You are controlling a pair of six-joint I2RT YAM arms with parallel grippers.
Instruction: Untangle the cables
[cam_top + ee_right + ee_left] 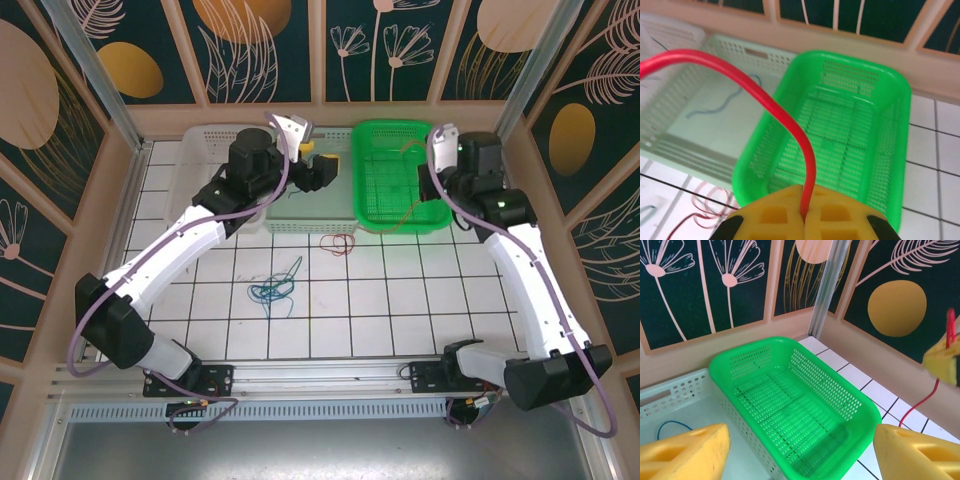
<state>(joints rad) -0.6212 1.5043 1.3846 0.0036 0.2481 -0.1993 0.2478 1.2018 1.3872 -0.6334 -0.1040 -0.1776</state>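
My right gripper is shut on a red cable that arches up and away to the left above the green basket. In the top view the right gripper hangs at that basket's near right side, and the red cable trails down to a red coil on the tiles. Blue and teal cables lie tangled mid-table. My left gripper is open with nothing between its yellow fingers. It hovers over the pale grey-green middle basket, where a blue cable lies.
The green basket, pale grey-green basket and white basket stand side by side against the back wall. Patterned walls with metal posts close in the tiled table. Both arm bases sit at the near edge.
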